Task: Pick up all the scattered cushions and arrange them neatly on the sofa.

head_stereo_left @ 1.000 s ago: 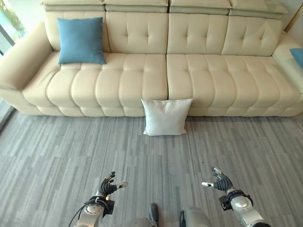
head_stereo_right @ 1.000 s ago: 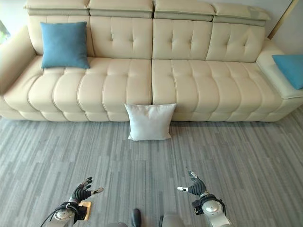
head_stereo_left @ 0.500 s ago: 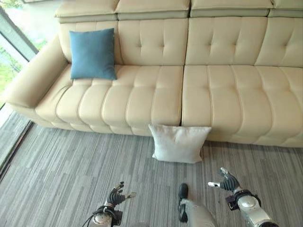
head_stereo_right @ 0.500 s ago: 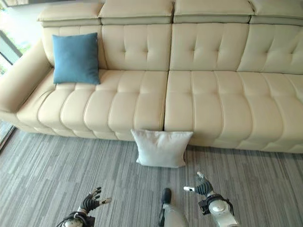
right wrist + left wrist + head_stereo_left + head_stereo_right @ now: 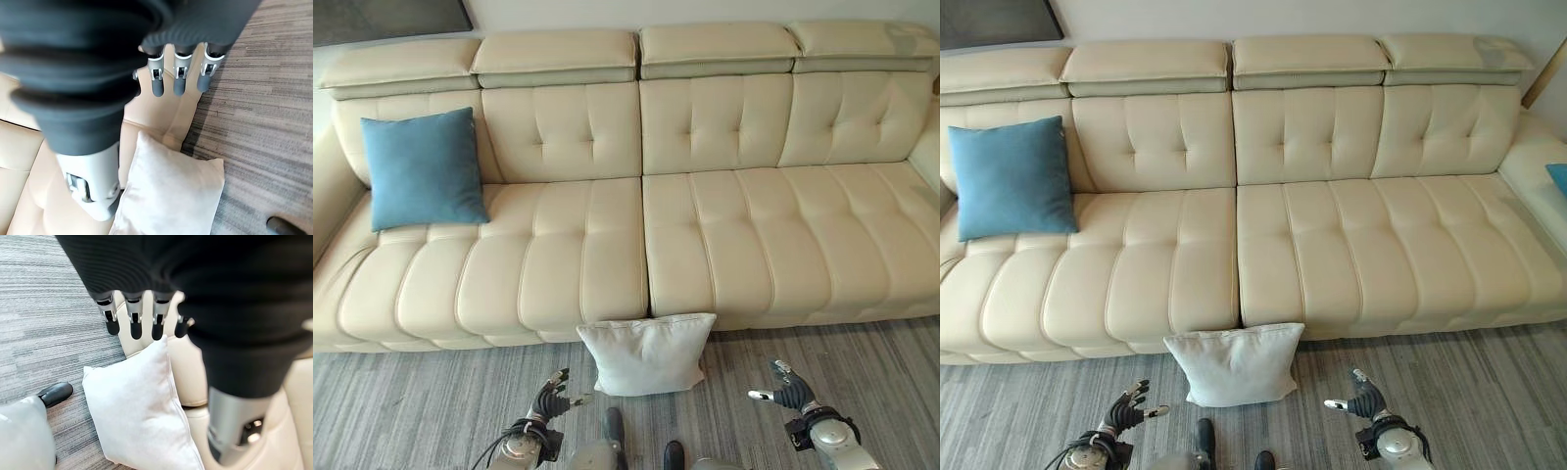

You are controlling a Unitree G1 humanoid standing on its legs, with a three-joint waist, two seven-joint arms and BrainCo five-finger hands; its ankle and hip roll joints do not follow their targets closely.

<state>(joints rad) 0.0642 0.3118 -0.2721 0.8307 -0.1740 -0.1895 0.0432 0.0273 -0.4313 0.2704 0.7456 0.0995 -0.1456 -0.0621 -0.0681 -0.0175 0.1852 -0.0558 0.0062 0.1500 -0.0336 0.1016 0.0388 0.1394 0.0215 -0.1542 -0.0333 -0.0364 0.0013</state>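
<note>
Cushion in white (image 5: 646,353) leans upright against the cream sofa (image 5: 705,235) front on grey carpet (image 5: 1489,392), ahead of and between both sets of fingertips. Left hand (image 5: 548,399) and right hand (image 5: 785,389) hover empty, fingers loosely spread. Blue cushion (image 5: 423,168) sits far beyond the left fingers.

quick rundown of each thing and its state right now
white cushion: on the floor, upright, leaning on the sofa front
blue cushion: on the sofa seat, propped on the backrest
sofa: seat bare apart from the blue cushion
left hand: open, holding nothing
right hand: open, holding nothing
</note>
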